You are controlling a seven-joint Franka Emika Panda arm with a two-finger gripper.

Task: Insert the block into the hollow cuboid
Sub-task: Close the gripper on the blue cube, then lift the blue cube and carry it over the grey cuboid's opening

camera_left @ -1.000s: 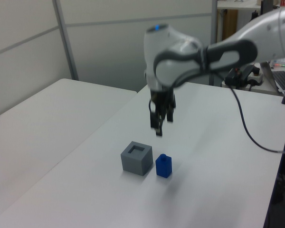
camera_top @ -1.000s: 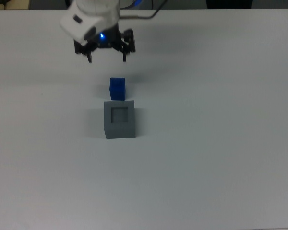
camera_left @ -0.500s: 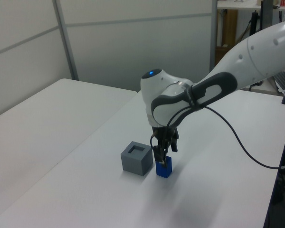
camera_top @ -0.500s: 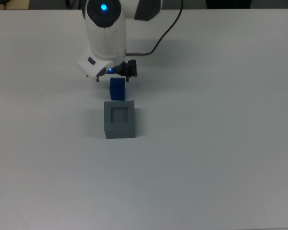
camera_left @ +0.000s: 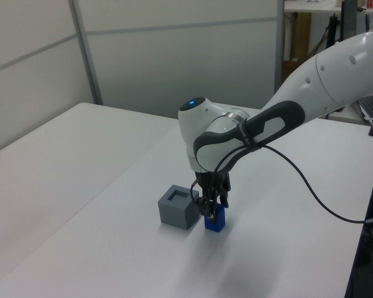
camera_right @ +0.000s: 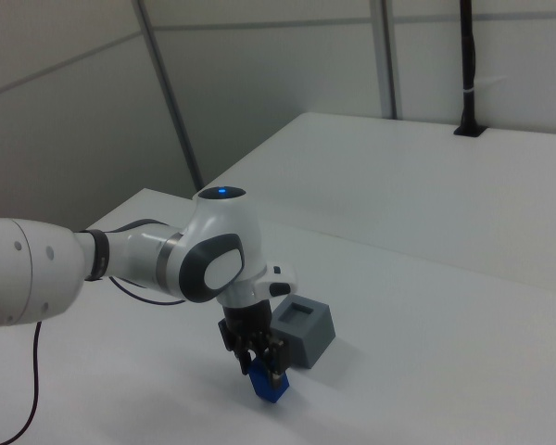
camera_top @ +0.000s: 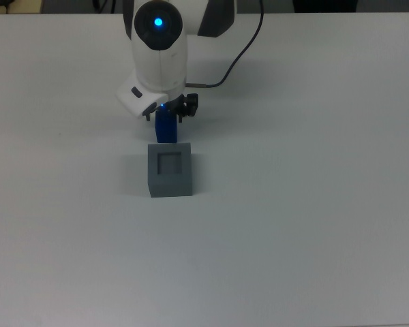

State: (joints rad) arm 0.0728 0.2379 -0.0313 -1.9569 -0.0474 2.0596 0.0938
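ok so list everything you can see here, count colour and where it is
block: one, bright blue, on the table just above the hollow cuboid in the top view, under the end effector
hollow cuboid: one, grey, square recess on top, near the middle of the table
table: one, white, bearing both things
cable: one, black, trailing from the arm
arm: one, white and grey
end effector: one, black, down around the block

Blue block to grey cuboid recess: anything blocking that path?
Nothing visible does. The blue block sits on the table right beside the hollow cuboid, with the gripper down around it. The recess looks empty in the top view, and nothing lies between the two.
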